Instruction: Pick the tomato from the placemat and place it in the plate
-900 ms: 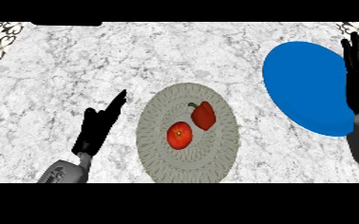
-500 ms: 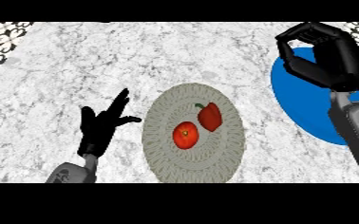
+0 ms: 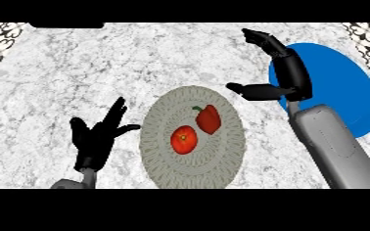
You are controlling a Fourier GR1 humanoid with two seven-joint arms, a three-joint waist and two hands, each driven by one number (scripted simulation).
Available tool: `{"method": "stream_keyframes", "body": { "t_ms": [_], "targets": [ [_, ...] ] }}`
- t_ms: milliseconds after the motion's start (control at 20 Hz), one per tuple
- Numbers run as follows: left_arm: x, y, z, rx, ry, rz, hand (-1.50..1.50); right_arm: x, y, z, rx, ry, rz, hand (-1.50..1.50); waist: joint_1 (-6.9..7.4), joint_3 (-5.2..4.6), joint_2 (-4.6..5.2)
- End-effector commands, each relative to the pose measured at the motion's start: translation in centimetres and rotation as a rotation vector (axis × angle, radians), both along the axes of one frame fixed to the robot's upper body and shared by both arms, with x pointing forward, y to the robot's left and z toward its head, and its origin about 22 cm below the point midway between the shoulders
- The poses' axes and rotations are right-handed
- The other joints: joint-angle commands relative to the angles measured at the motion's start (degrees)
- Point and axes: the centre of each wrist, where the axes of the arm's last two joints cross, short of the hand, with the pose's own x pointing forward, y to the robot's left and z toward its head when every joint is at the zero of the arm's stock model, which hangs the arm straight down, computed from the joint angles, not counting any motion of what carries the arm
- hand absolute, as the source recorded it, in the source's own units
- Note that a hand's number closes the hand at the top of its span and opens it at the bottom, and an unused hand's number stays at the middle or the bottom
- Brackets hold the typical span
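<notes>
Standing by the marble desk (image 3: 108, 63), I see the tomato (image 3: 183, 140) lying on the grey woven placemat (image 3: 162, 149), near the middle of it, with a red pepper (image 3: 209, 119) just beside it on the far right side. Neither has been touched by a robot hand at this moment. The blue plate (image 3: 339, 93), where the tomato is meant to go, sits well apart to the right, partly covered by the right forearm.

The right robot hand (image 3: 289, 76) hangs above the gap between the placemat and the plate, its fingers stretched toward the far side and its thumb pointing left at the placemat's far right edge. Fingers and thumb stand apart with nothing between them. To my eye that spread posture suits a hand getting ready to come down around something round, and it is the hand closer to the plate, so it looks the natural one for the job.

The left robot hand (image 3: 98, 137) rests at the near left, just beside the placemat, fingers straight and splayed, holding nothing.

I judge the task is at its start: the pick is not yet made. The pepper lying so close could get nudged or caught in place of the tomato.
</notes>
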Motion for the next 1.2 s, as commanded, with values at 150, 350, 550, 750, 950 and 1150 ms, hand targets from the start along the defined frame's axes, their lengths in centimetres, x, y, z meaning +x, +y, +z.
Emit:
{"method": "stream_keyframes", "body": {
  "t_ms": [150,350,550,750,950,1150],
  "targets": [
    [-1.5,2.9,-1.0,0.043,0.068,0.056,0.00,0.2,0.7,2.6,-0.268,0.040,0.103,-1.50,-0.38,-0.18,-0.07],
    [0.0,2.4,0.5,0.034,0.040,0.072,0.00,-0.2,0.9,5.7,-0.553,0.124,0.208,-1.50,-0.70,-0.24,-0.32],
    [-0.4,3.1,-0.8,0.029,0.063,0.080,0.00,-2.5,2.8,7.0,-0.685,0.180,0.300,-1.50,-1.72,-0.23,-0.34],
    [-0.4,0.8,-1.1,0.037,0.063,0.062,0.00,-3.2,7.4,7.2,-0.791,0.208,0.247,-1.50,-0.85,-0.19,-0.08],
    [-1.8,1.1,-1.6,0.051,0.052,0.061,0.00,-5.0,9.6,4.9,-0.802,0.222,0.250,-1.50,-0.73,-0.13,0.01],
    [-0.6,2.8,-0.1,0.040,0.071,0.064,0.00,-7.1,11.1,5.7,-0.856,0.226,0.227,-1.50,-0.95,-0.13,-0.06]
  ]
}}
